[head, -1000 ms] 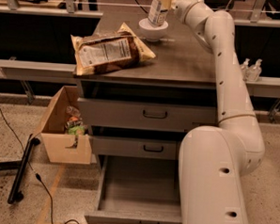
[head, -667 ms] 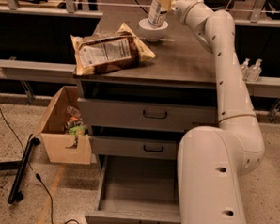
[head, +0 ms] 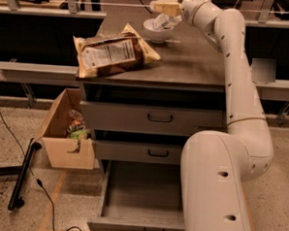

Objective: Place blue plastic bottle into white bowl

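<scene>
Just above 1 white bowl (head: pixel 156 34) holding 1 blue plastic bottle (head: pixel 164 22), pincer (head: pixel 162 5), opening unclear

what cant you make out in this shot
Camera view:
- blue plastic bottle: lower part hidden inside the white bowl; whether the gripper just above touches it is unclear.
- snack bag: label print too small.
- open bottom drawer: right side hidden by the robot's arm.

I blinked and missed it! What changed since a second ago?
The blue plastic bottle went down from upright above the white bowl to lying tilted inside it. The gripper hovers just above. Bowl, snack bag and open bottom drawer stayed put.
</scene>
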Controlling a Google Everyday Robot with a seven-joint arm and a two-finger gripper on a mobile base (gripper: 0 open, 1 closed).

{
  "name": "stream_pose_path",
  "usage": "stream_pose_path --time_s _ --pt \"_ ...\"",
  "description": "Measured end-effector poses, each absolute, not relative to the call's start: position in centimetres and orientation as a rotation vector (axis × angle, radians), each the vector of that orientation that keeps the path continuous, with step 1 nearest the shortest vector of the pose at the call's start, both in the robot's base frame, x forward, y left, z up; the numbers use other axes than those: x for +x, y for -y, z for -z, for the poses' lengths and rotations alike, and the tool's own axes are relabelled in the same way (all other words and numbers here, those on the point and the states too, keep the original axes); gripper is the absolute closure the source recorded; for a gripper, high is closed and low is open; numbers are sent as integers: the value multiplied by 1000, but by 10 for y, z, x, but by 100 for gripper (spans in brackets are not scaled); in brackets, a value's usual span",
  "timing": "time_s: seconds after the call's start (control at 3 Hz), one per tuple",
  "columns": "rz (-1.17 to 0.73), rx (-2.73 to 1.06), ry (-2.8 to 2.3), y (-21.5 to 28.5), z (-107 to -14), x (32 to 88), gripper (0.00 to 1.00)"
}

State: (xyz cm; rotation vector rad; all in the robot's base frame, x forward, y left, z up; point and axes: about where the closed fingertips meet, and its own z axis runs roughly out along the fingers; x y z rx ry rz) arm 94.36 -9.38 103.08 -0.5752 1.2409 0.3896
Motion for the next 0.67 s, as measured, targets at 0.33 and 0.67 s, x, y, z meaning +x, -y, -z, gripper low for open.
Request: stream_pose_path --time_s 0.33,0.67 --pt "-395 -586 -1242 93 -1031 942 0" --pt "-417 -589 -1245 100 -1034 935 0"
